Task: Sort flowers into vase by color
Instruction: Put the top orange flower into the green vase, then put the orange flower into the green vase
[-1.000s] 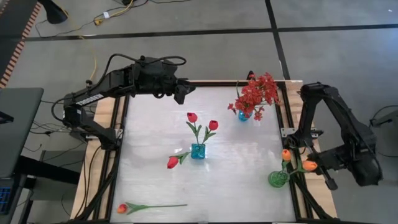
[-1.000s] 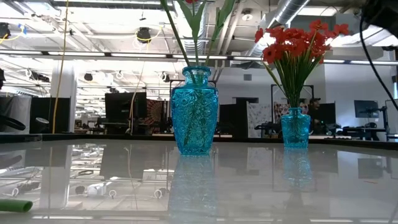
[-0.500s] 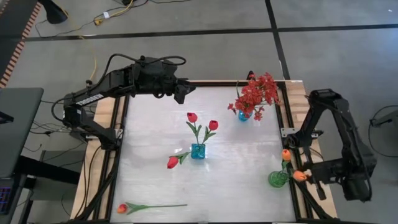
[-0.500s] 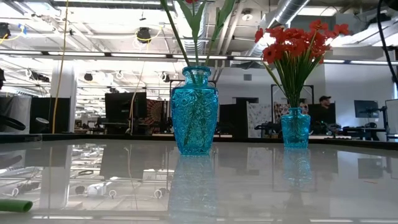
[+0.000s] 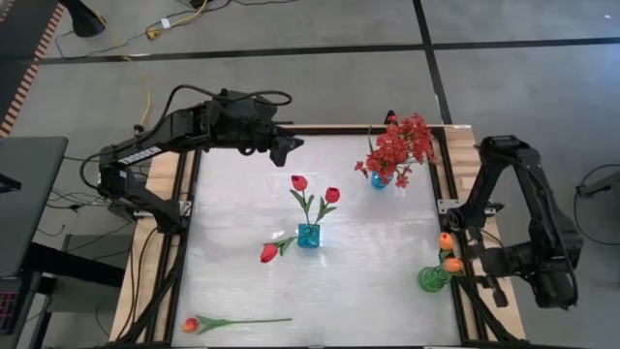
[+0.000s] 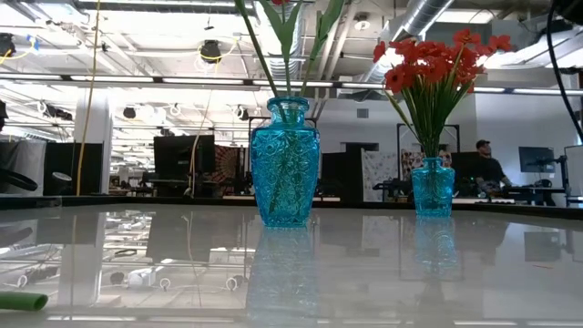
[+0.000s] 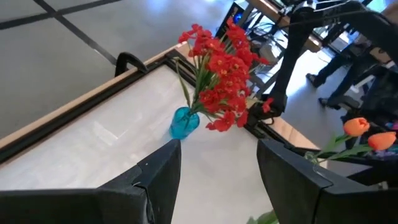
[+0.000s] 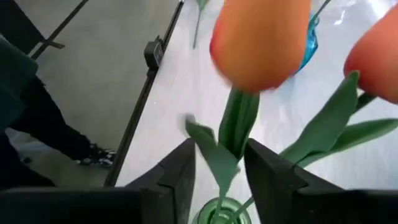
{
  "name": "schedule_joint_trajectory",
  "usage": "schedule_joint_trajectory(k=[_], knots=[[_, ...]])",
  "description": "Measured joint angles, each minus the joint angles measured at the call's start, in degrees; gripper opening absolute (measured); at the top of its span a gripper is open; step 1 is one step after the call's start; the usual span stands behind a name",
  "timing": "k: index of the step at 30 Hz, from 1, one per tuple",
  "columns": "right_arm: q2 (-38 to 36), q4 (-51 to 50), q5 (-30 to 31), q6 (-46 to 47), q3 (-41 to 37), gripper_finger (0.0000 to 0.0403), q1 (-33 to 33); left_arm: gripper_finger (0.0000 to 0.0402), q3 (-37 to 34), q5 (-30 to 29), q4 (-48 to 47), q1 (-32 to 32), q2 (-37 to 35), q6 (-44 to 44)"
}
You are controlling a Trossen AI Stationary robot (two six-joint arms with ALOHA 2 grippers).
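In the high view, a green glass vase (image 5: 432, 279) near the table's right edge holds two orange tulips (image 5: 446, 240) (image 5: 452, 265). My right gripper (image 8: 221, 177) is open right beside it; the nearer tulip's stem and leaf (image 8: 231, 134) rise from the vase mouth between its fingers. A blue vase (image 5: 308, 236) at the middle holds two red rosebuds (image 5: 298, 182) (image 5: 332, 195). A third rosebud (image 5: 269, 253) lies beside that vase, and an orange tulip (image 5: 191, 325) lies near the near edge. A small blue vase (image 5: 379, 180) holds red sprays (image 5: 399, 143). My left gripper (image 5: 284, 145) hovers open over the far left.
Dark rails run along the table's left and right sides (image 5: 457, 208). The lying tulip's stem (image 5: 254, 321) stretches toward the right along the near edge. In the low view, people and desks show far behind the vases (image 6: 483, 164).
My right gripper has sunk a little and opened, letting go of the orange tulip at the green vase. The bud, which hung out to the right of the vase, now stands close over it beside the other tulip. My left arm has kept still.
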Motion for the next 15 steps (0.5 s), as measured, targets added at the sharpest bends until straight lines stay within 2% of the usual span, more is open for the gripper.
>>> schedule_joint_trajectory(k=[7,11,15], knots=[[-3.15,1.43,-7.04,4.09,0.0,0.0207,0.0,0.0198,0.0,1.95,-0.64,-0.11,0.0,3.24],[-5.61,1.41,-11.39,7.67,0.0,0.0211,-0.02,0.0198,0.0,4.41,-0.83,-0.59,0.0,6.08],[-8.32,2.65,-15.39,12.63,0.0,0.0211,-0.02,0.0198,0.0,4.46,-0.79,-1.97,0.0,8.12]])
